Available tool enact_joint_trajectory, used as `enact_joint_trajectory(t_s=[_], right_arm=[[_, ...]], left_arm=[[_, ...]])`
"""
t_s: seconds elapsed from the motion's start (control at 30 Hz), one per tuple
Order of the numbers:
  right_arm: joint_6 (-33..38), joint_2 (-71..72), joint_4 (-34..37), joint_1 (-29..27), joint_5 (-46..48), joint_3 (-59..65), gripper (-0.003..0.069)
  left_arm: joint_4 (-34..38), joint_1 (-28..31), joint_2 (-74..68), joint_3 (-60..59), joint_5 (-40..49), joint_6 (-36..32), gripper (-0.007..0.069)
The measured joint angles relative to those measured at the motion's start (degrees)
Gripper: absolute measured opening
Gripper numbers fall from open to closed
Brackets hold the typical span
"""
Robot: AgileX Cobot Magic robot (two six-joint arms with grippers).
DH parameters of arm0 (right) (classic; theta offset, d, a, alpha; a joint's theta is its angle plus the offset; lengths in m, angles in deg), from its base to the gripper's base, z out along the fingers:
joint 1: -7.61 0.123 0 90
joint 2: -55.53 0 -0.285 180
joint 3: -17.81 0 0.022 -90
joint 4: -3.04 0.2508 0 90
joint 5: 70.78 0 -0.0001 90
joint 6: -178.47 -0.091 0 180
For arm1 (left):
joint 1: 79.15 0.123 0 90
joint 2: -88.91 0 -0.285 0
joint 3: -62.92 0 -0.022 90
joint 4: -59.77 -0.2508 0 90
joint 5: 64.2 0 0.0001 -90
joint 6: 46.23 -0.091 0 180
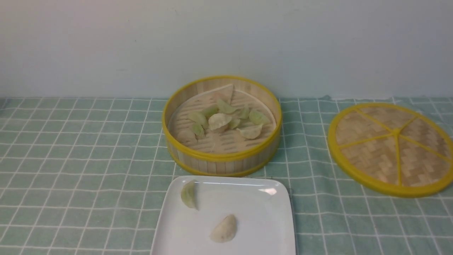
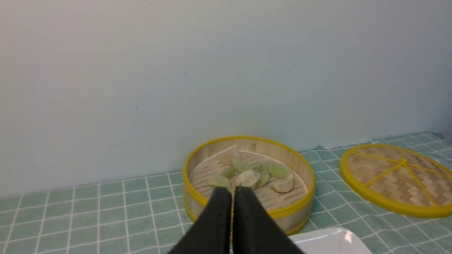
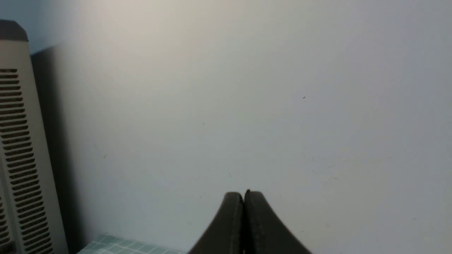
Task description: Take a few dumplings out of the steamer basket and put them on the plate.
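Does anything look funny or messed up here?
Only a small thing: inside the steamer basket, a pale wedge-shaped flap of the floor lining stands up against the back wall instead of lying flat. Nothing looks spilled or broken.

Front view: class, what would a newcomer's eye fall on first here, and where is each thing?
The yellow-rimmed steamer basket stands mid-table near the wall, with a heap of dumplings on its slatted floor. Just in front of it, the white plate holds two that lie apart: a pale green dumpling by its far left corner and a whitish-beige dumpling nearer the middle. The woven lid lies flat to the right.
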Motion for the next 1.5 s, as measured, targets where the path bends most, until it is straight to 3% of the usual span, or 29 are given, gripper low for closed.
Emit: enact_joint_trajectory(t_s=[0.13,0.27,0.4,0.6,1.5], right_arm=[[0.0,0.0,0.0,0.0,0.0,0.0,-0.0014],[0.0,0.0,0.0,0.0,0.1,0.0,-0.0014],[0.0,0.0,0.0,0.0,-0.1,0.0,-0.0014],[0.0,0.0,0.0,0.0,-0.1,0.0,-0.0014],[0.0,0.0,0.0,0.0,-0.1,0.0,-0.0014]], left_arm=[[1.7,6.8,3.3,-8.6,-5.7,-2.9,-0.0006],[7.8,18.0,7.5,-22.0,-12.7,-9.7,-0.0006],[9.9,23.2,7.6,-31.4,-15.8,-12.5,-0.0006],[9.8,23.6,7.6,-37.4,-15.9,-12.6,-0.0006],[9.7,23.3,7.6,-37.4,-15.7,-12.5,-0.0006]])
